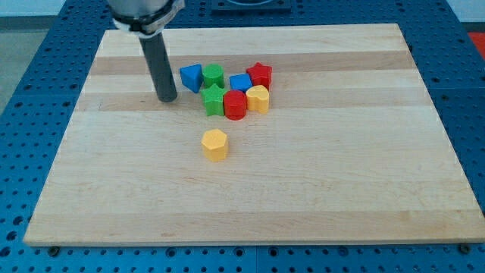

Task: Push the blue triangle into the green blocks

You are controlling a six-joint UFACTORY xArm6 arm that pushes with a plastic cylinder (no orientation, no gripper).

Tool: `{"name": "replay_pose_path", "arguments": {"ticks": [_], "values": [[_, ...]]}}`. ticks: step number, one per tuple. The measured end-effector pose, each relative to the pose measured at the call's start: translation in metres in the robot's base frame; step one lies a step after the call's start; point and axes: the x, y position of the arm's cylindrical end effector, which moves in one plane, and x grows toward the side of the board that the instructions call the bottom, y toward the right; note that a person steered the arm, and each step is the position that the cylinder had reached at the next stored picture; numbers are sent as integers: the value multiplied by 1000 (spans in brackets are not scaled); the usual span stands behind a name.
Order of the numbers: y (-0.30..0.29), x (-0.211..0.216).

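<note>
The blue triangle point(191, 77) lies on the wooden board, touching the round green block point(214, 76) on its right. A green star block point(214, 99) sits just below that one. My tip point(167, 98) stands on the board just left of and slightly below the blue triangle, a small gap apart from it. The dark rod rises from the tip to the view's top left.
A blue cube point(240, 83), a red star point(259, 74), a red cylinder point(235, 105) and a yellow block point(258, 98) cluster right of the green blocks. A yellow hexagon block point(215, 144) lies alone below. The board point(341, 167) is edged by blue perforated table.
</note>
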Motion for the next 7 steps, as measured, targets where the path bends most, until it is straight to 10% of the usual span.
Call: {"name": "replay_pose_path", "arguments": {"ticks": [3,7], "values": [[-37,-101],[46,-38]]}}
